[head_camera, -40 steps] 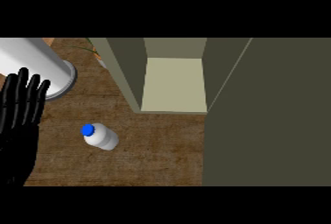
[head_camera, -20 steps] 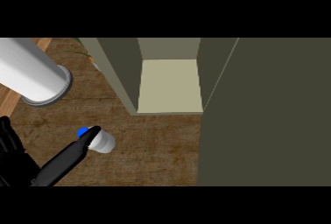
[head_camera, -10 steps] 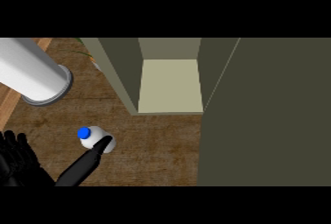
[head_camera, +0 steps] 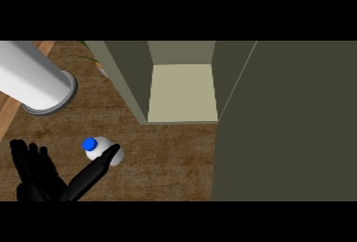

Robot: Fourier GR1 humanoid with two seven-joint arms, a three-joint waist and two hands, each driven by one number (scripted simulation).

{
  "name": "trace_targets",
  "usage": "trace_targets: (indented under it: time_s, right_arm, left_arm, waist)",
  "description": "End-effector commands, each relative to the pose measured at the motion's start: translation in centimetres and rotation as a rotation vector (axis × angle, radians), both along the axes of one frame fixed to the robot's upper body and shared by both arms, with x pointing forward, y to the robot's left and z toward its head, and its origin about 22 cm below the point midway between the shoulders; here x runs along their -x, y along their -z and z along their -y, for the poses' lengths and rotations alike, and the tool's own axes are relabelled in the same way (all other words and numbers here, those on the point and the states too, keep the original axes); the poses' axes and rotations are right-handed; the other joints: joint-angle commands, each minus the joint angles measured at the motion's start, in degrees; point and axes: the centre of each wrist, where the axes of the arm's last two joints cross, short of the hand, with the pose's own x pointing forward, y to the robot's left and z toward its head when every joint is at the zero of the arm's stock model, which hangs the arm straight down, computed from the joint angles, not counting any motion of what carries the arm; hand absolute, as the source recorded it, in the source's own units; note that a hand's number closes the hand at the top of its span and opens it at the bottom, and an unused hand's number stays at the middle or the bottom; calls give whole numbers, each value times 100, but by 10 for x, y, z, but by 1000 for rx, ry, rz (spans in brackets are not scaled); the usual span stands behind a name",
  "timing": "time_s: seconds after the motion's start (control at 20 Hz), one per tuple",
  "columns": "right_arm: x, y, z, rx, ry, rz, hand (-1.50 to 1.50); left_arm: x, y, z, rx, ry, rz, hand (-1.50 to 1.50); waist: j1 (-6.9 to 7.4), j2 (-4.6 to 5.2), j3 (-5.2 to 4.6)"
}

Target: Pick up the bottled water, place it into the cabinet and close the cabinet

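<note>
Standing on the brown wooden counter is one small white water bottle with a round blue cap, left of the cabinet and in front of its opening. One black hand shows at the lower left; its fingers are straight and spread, grasping nothing, and its thumb reaches in front of the bottle. The olive cabinet is open, with a pale shelf inside. Its big flat door fills the right side. One grey smooth cylinder lies at the upper left.
</note>
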Motion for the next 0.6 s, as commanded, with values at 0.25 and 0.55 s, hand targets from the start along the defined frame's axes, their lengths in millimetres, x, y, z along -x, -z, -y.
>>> trace_targets:
  time_s: [0.25, 0.55]
  right_arm:
    - [24, -31, -1, -5, 16, 51, -150]
    - [29, -24, 4, 21, 28, 48, -150]
  left_arm:
    - [-9, 50, -25, 121, -5, -22, -150]
    - [-20, 98, -48, 153, 13, -16, -150]
  waist:
    - [28, -4, -22]
    - [-28, 13, -16]
